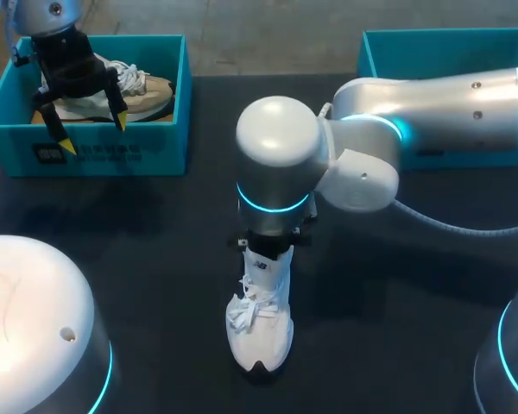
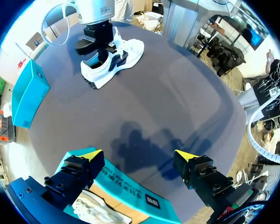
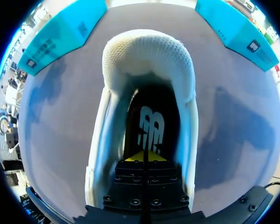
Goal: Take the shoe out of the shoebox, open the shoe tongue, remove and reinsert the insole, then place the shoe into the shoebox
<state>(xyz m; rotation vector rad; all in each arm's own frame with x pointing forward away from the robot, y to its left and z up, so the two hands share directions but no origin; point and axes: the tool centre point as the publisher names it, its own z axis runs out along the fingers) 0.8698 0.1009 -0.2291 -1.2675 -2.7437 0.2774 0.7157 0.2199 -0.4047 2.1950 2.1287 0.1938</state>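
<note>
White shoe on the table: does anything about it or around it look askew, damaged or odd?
Nothing stands out. The white shoe stands upright on its sole, laces loose, with the right hand down in its opening. The left hand hangs open over the left shoebox.

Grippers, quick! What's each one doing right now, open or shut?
Left gripper: open, fingers spread over the shoebox, holding nothing.
Right gripper: shut, fingers together inside the white sneaker; whether they pinch the insole cannot be told.

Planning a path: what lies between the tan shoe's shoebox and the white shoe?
Nothing: the head view shows bare table between that shoebox and the white shoe.
</note>
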